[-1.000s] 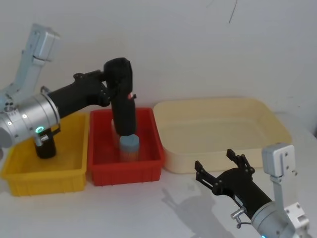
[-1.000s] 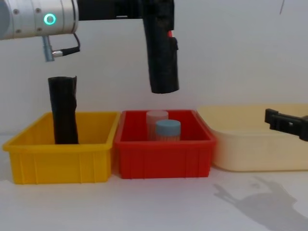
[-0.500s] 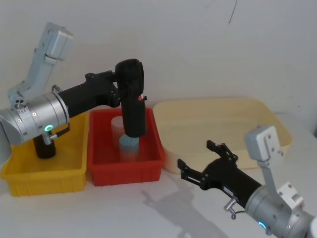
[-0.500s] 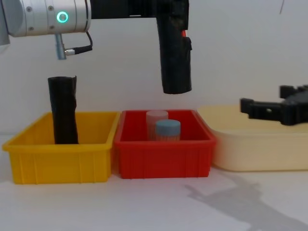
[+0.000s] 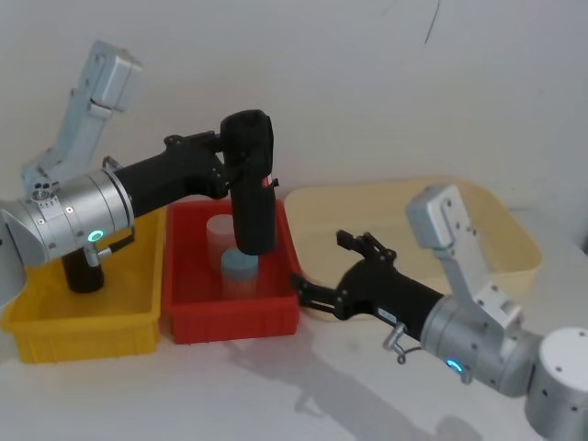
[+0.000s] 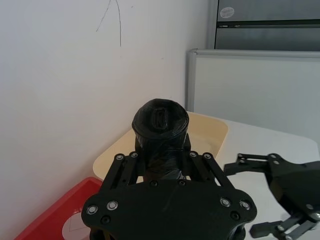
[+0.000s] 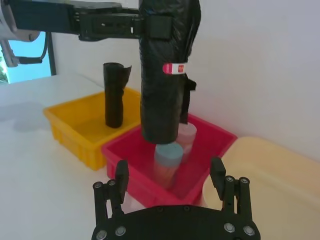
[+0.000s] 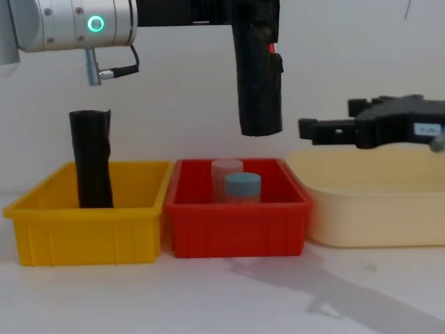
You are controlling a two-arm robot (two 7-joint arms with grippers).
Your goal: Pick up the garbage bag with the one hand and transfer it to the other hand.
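Note:
The garbage bag (image 5: 254,191) is a black upright roll with a small red mark, hanging above the red bin (image 5: 231,322). My left gripper (image 5: 241,158) is shut on its upper part; in the left wrist view the left gripper (image 6: 161,161) clamps the garbage bag (image 6: 161,122) from both sides. My right gripper (image 5: 320,261) is open, level with the bag's lower half and a short gap to its right. In the chest view the right gripper (image 8: 327,118) points at the garbage bag (image 8: 259,76) without touching it. The right wrist view shows the garbage bag (image 7: 167,75) straight ahead of the right gripper (image 7: 169,170).
A yellow bin (image 5: 83,326) on the left holds a second black roll (image 8: 90,160) standing upright. The red bin (image 8: 236,229) holds a blue-lidded jar (image 8: 243,186) and a pink one (image 8: 226,167). A wide cream tray (image 5: 413,195) lies at the right, under the right arm.
My right gripper has risen and moved left from the table's front right toward the bag. The left arm has carried the bag slightly to the right.

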